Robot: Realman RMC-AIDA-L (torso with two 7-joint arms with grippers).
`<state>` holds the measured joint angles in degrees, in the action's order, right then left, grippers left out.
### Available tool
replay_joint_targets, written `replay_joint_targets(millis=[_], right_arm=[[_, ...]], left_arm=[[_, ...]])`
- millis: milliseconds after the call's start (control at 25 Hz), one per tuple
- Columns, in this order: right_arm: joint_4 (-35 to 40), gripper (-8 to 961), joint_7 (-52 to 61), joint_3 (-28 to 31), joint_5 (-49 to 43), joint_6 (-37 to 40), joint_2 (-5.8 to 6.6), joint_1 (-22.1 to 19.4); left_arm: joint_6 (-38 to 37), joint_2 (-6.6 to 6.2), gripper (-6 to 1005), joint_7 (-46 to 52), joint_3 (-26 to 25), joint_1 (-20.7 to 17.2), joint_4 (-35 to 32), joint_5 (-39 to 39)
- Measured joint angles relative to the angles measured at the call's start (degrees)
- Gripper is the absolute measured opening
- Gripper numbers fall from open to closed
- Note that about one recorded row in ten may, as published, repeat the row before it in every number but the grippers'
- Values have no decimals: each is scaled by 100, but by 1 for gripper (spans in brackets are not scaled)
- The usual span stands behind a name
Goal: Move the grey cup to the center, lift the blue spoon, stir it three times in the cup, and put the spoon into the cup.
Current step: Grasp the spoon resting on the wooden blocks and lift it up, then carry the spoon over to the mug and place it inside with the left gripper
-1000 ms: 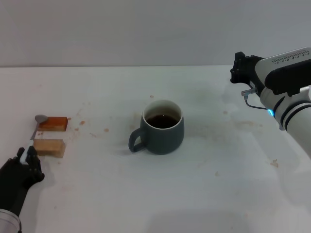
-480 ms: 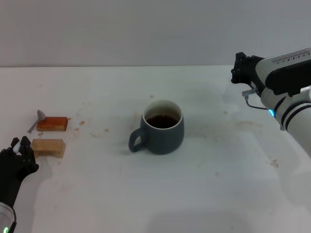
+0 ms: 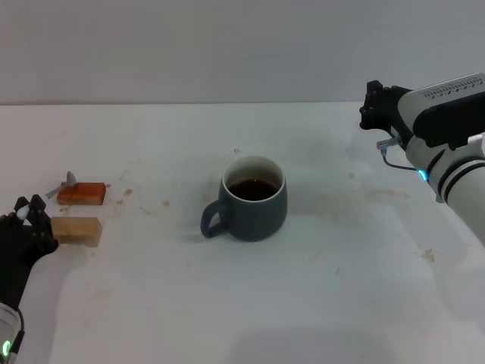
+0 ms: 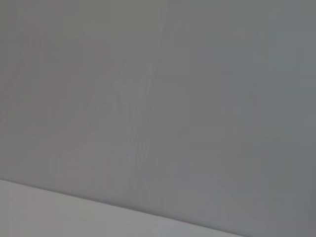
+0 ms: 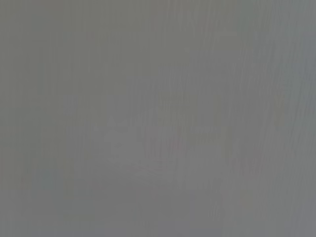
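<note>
The grey cup [image 3: 255, 206] stands upright mid-table with dark liquid inside and its handle toward my left. The blue spoon [image 3: 61, 187] is tilted, its metal bowl over the far end of the reddish block and its pale handle end in my left gripper [image 3: 29, 215]. That gripper is at the table's left edge and is shut on the handle. My right gripper [image 3: 373, 108] hangs at the far right, well away from the cup. Both wrist views show only blank grey.
Two small wooden blocks lie at the left: a reddish one [image 3: 82, 194] and a pale one [image 3: 76, 230] nearer me, both next to my left gripper. Small brown stains dot the white table [image 3: 167, 303] between blocks and cup.
My left gripper has drawn back to the left and risen with the spoon's handle. The spoon's bowl has lifted and shifted right over the reddish block. The cup and right arm have not moved.
</note>
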<state>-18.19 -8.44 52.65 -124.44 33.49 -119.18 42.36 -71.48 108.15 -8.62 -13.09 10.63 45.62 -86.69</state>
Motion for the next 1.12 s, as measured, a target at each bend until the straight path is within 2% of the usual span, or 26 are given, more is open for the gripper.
replay_joint_targets(millis=[160,520,680,840,880,920,1000,1120], right_arm=[[0,6,0,0,0,1,0,1],[-7,6,0,11,0,6,0,1],[-10,6,0,20,0,9,0,1],[-8,7,-10,112,-4,10,0,1],[-3,7,-33,165,-11,10,0,0],[-3,7,-33,165,-11,10,0,0],[8,7,-39,199,-16,10,2,0],[43,7,-43,270,-29,10,4,0]], left_arm=[[5,-89,147,0,-70,-16,129,-54],[5,-131,145,0,-272,-39,233,-304],[33,-190,145,0,-409,-86,350,-465],[224,-504,145,0,-614,-158,865,-555],[224,-504,145,0,-614,-158,865,-555],[433,-701,145,1,-759,-199,1155,-555],[693,-887,145,-44,-950,-259,1482,-592],[693,-887,145,-44,-950,-259,1482,-592]])
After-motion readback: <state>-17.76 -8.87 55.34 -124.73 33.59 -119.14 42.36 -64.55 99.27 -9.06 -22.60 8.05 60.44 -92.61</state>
